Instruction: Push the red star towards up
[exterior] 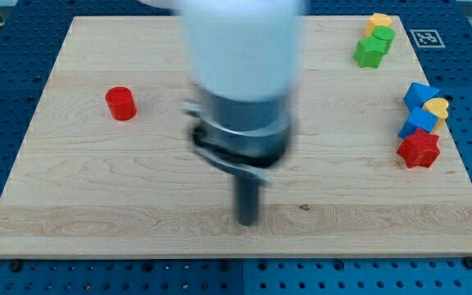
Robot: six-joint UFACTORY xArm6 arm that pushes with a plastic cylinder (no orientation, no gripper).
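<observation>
The red star (418, 149) lies near the view's right edge of the wooden board (138, 188). It touches a blue block (417, 122) just above it. A yellow heart (437, 107) and another blue block (420, 93) sit above that. My tip (247, 221) is blurred, low in the middle of the board, far to the left of the red star and touching no block.
A red cylinder (121, 103) stands at the view's left. A green star (369, 51), a green block (382, 35) and a yellow block (379, 20) cluster at the top right. A marker tag (424, 38) lies off the board's top right corner.
</observation>
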